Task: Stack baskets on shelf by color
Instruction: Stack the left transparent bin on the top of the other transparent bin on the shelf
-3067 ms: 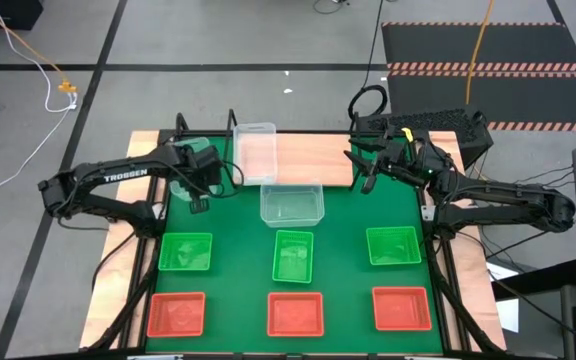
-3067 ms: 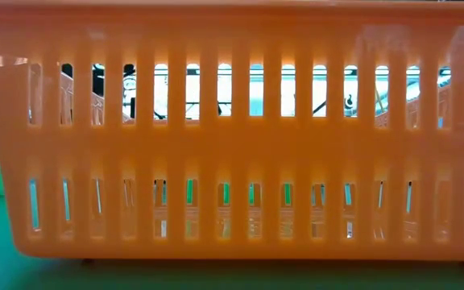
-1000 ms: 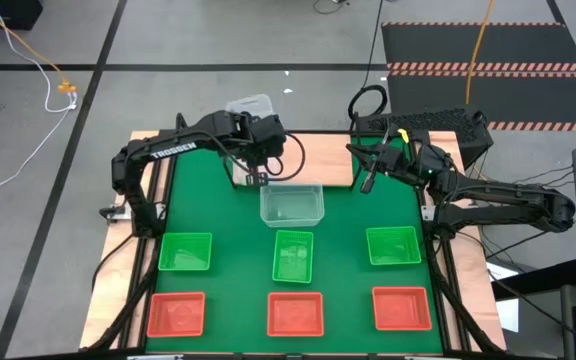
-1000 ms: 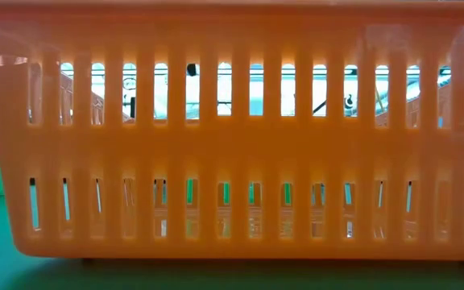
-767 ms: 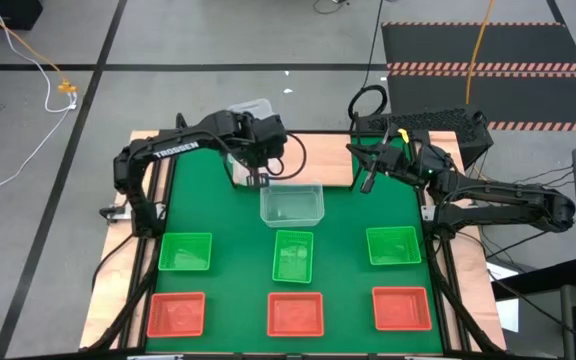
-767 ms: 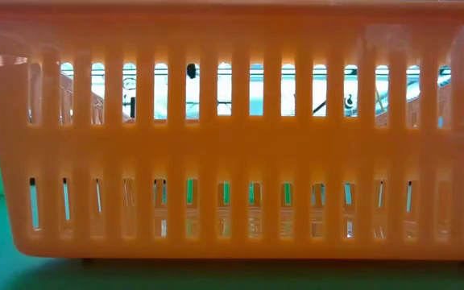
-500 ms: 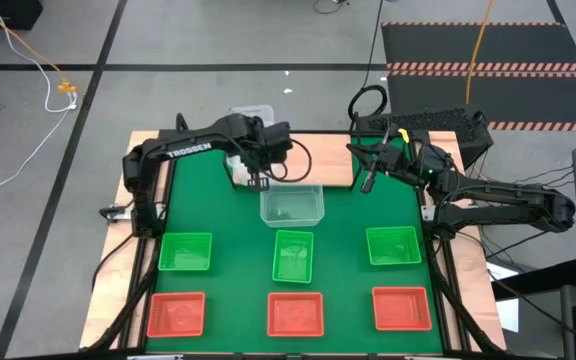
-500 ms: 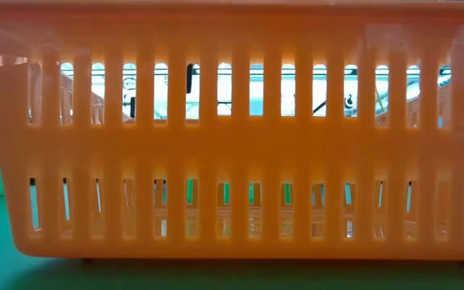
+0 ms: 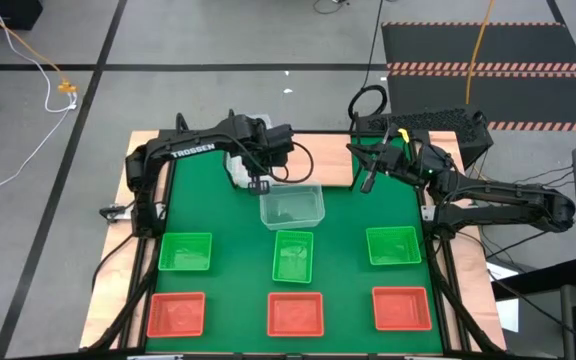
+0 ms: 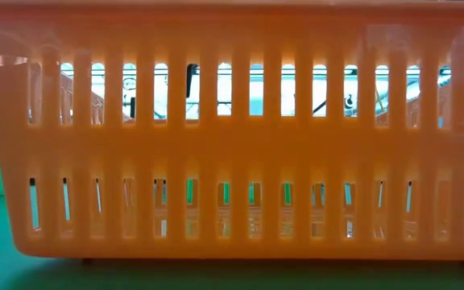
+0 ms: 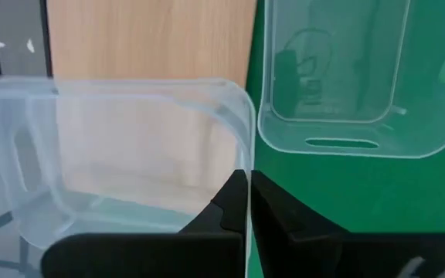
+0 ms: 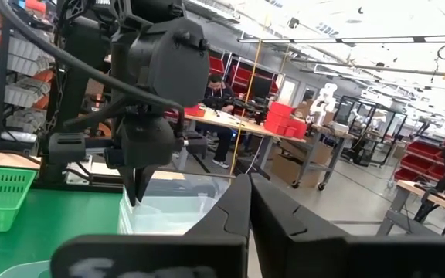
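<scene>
A clear basket [image 11: 122,147] is held by its rim in the closed left gripper [image 9: 259,183] over the shelf [image 9: 318,160], ready to be lowered onto the board, while the right gripper [image 9: 367,180], closed and empty, is parked nearby.

Grey concrete floor [image 9: 218,40] carried black tape lines, a white cable [image 9: 18,50] and a hazard-striped black mat [image 9: 488,45]. Workbenches [image 12: 230,116], red bins [image 12: 280,116] and a seated person [image 12: 216,91] occupied the bright hall.

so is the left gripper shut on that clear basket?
Yes. Left gripper is shut on the clear basket's rim, over the shelf.
</scene>
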{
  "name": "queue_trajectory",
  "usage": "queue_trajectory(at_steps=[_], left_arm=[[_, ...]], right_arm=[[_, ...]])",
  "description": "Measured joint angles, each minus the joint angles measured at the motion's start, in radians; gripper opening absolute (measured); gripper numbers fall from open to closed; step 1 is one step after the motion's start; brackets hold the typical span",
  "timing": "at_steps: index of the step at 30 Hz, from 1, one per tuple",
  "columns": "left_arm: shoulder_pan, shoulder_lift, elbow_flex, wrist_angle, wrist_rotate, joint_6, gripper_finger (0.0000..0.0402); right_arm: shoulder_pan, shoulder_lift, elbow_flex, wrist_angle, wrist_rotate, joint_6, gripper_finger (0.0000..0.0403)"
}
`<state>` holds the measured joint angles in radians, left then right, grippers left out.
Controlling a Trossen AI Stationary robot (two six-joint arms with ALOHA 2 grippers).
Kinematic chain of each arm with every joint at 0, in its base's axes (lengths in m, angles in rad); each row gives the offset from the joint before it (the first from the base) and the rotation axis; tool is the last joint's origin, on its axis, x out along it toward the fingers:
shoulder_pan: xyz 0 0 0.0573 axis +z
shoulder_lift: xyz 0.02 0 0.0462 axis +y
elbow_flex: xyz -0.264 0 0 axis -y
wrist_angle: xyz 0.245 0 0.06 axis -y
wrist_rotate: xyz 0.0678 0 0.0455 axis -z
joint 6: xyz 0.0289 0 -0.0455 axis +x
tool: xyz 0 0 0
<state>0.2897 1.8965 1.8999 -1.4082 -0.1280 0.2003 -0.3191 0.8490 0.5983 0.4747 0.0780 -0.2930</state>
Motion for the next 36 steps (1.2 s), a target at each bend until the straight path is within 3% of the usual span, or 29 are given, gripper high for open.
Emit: queue_trajectory(at_steps=[7, 17, 22, 25, 31, 36], left_arm=[[0.000, -0.003, 0.000, 0.039, -0.003, 0.000, 0.0037], [-0.001, -0.003, 0.000, 0.006, -0.001, 0.053, 0.0131], [-0.027, -0.003, 0.000, -0.056, 0.057, 0.044, 0.0166], [-0.045, -0.004, -0.002, -0.070, 0.048, 0.040, 0.0177], [-0.052, -0.005, -0.063, -0.021, -0.092, 0.056, 0.0180], [-0.035, -0.005, -0.138, 0.028, -0.075, 0.094, 0.0180]], right_arm=[[0.000, 0.000, 0.000, 0.000, 0.000, -0.002, 0.0000], [0.000, 0.000, 0.000, 0.000, 0.000, -0.005, 0.0000], [0.000, 0.000, 0.000, 0.000, 0.000, -0.007, 0.0000], [0.000, 0.000, 0.000, 0.000, 0.000, -0.007, 0.0000], [0.000, 0.000, 0.000, -0.009, 0.000, -0.005, 0.0000], [0.000, 0.000, 0.000, -0.008, 0.000, -0.006, 0.0000]])
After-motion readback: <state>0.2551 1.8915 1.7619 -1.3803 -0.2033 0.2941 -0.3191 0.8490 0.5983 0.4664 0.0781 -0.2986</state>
